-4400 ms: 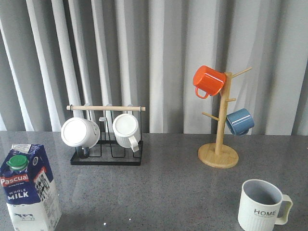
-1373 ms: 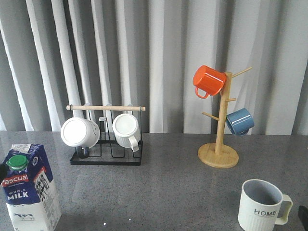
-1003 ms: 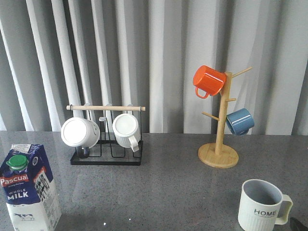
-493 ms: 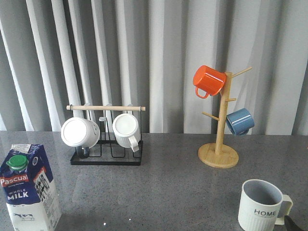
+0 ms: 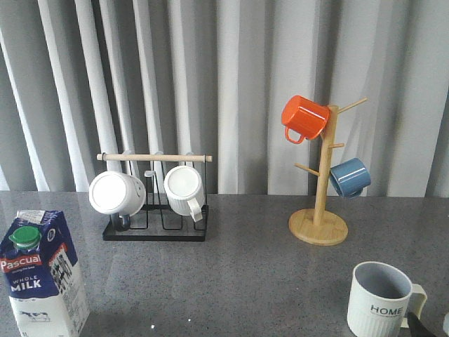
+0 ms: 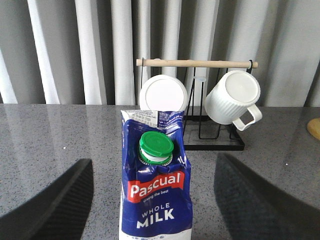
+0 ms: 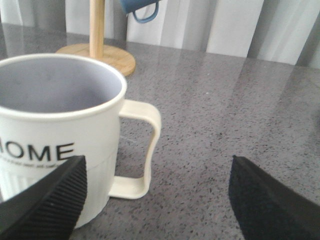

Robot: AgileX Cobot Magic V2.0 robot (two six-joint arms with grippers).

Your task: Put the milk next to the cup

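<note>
Counter (image 5: 238,274): grey speckled slab filling the lower half of the front frame, carrying every item below.

Milk (image 5: 43,277): tall blue-and-white carton with green cap, standing upright at the lower left of the front frame, well apart from its destination at the lower right. In the left wrist frame it is sitting centred between the two dark fingers, which suggests the arm is lining up for a grasp.

Mug tree (image 5: 320,203): wooden stand at centre right, holding an orange mug (image 5: 304,118) and a blue mug (image 5: 349,177) clear of the working area.

Black rack (image 5: 156,203): at centre left, holding two plain white mugs on their sides under a wooden bar.

Cup (image 5: 379,300): white ribbed mug lettered "HOME", standing upright at the lower right, handle turning toward the right edge. Bare counter is lying to its left, likely the carton's landing spot.

Left end effector (image 6: 152,200): fingers spread wide on either side of the carton, touching nothing.

Right end effector (image 7: 157,197): fingers spread wide, hovering just beside the cup's handle, gripping nothing; only a dark sliver is showing at the lower right corner of the front frame.
</note>
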